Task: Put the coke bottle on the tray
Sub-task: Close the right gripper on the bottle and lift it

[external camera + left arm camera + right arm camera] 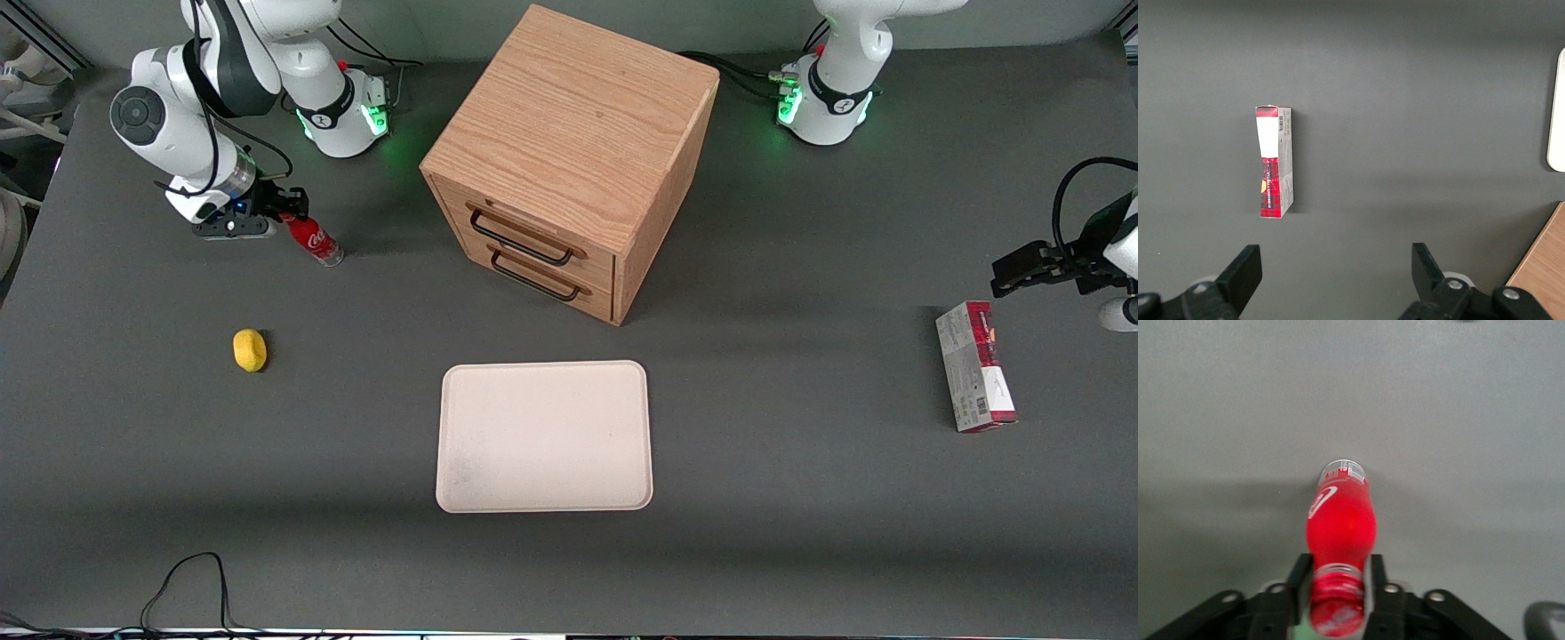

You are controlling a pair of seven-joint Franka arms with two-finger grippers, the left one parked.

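Observation:
The coke bottle [315,241] has a red cap, a red label with white script and a clear base. It stands upright near the working arm's end of the table, cap end up toward the arm. My right gripper [292,219] is closing around its cap and neck. In the right wrist view the bottle [1340,520] points away from the camera, with a black finger [1298,577] on each side of the cap and neck, and the gripper [1336,579] does not hold it yet. The cream-white tray [544,436] lies flat, nearer the front camera and toward the table's middle.
A wooden drawer cabinet [569,142] stands between the bottle and the parked arm's end. A yellow lemon [250,349] lies nearer the front camera than the bottle. A red-and-grey carton [975,364] lies toward the parked arm's end. A black cable [182,582] loops at the front edge.

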